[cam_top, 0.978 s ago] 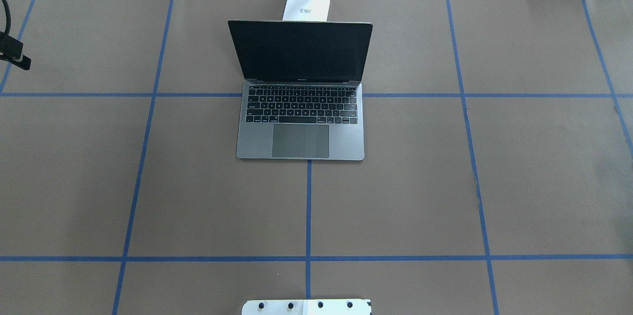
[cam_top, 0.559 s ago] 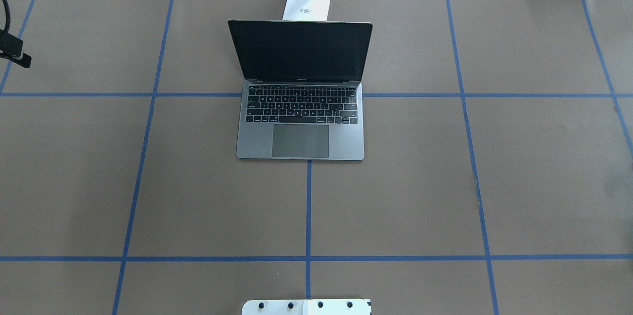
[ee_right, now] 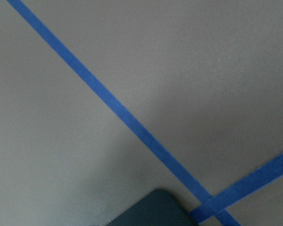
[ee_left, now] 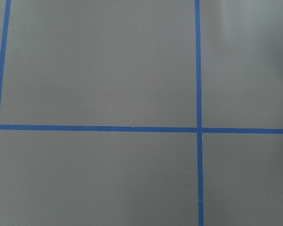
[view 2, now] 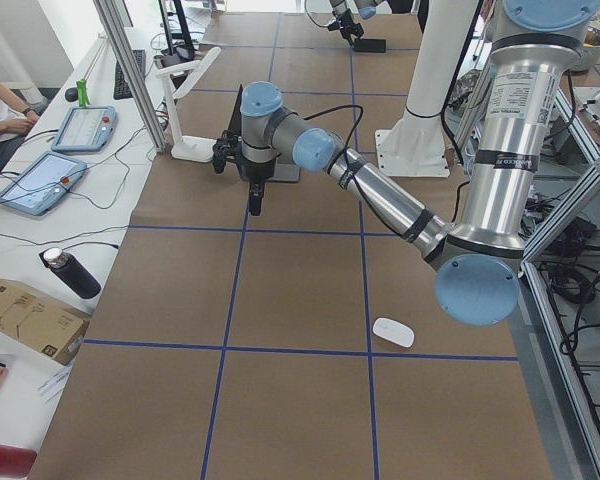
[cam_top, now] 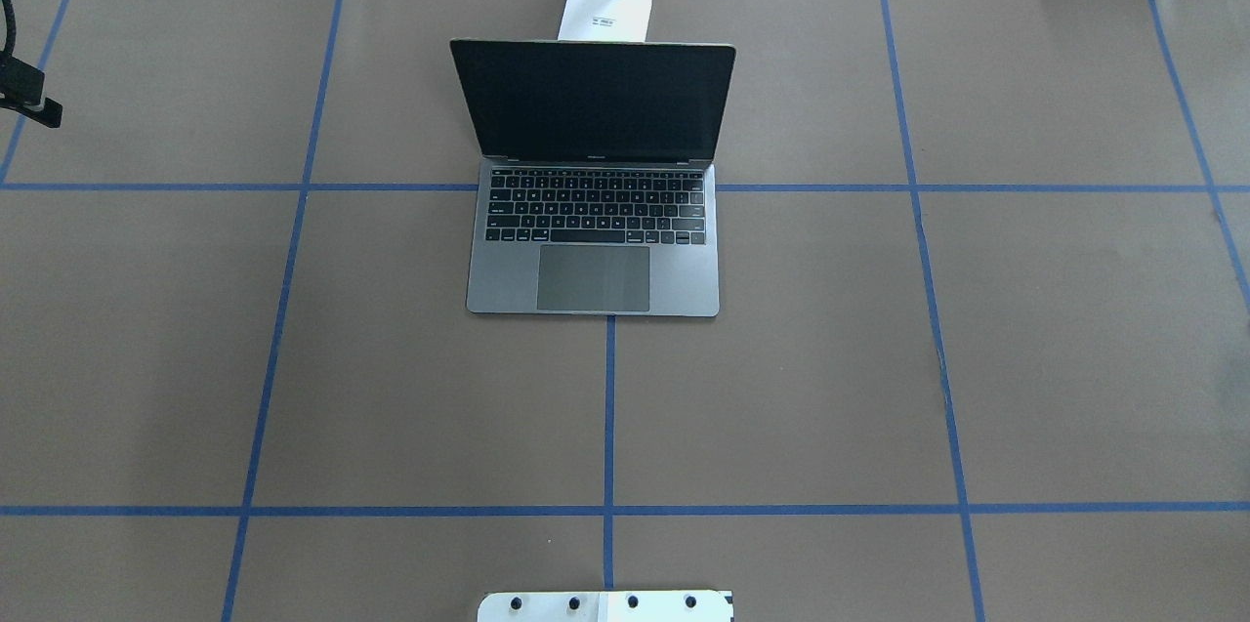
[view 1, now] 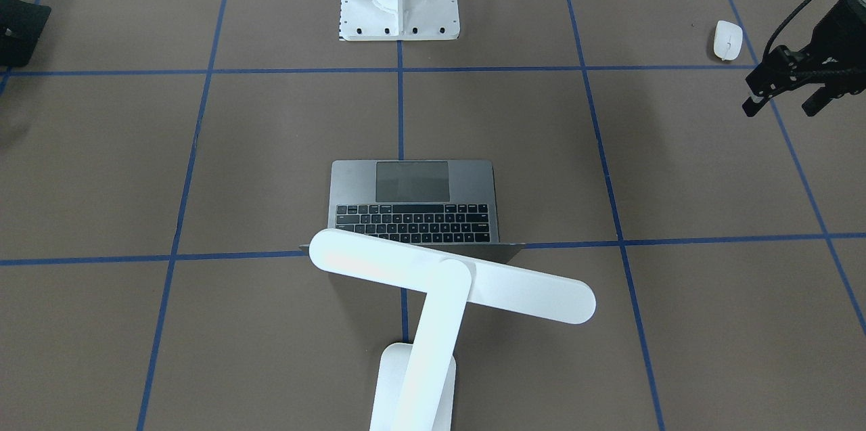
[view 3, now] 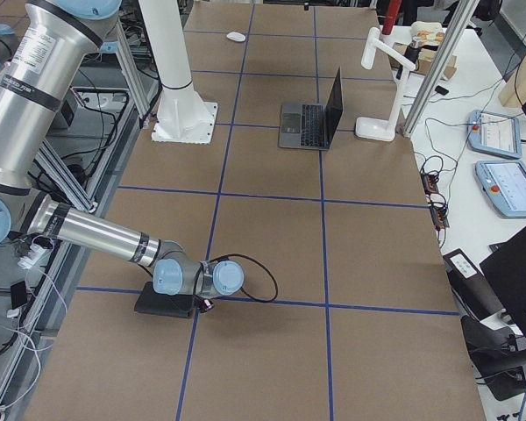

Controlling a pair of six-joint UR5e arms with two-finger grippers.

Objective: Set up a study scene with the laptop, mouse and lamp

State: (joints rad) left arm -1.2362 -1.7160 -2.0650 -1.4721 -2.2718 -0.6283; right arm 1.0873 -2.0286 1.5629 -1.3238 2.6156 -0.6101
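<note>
Pinching the mouse point(view 1: 728, 40) off-centre could squirt its slick shell off the bench's left edge — my left gripper point(view 1: 777, 110) hangs spread, empty; right gripper point(view 3: 199, 303), I can't tell.

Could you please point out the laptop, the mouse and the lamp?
laptop point(cam_top: 593, 277), overhead view, on the trackpad.
mouse point(view 1: 728, 40), front-facing view, on its top shell.
lamp point(view 1: 528, 294), front-facing view, on its bar head.

We see blue tape point(cam_top: 608, 407) gridding the brown table point(cam_top: 1074, 358). In the right view a black pad point(view 3: 153, 307) lies at eight o'clock; in the left view, a bottle point(view 2: 72, 272) and box point(view 2: 30, 318) around nine.
</note>
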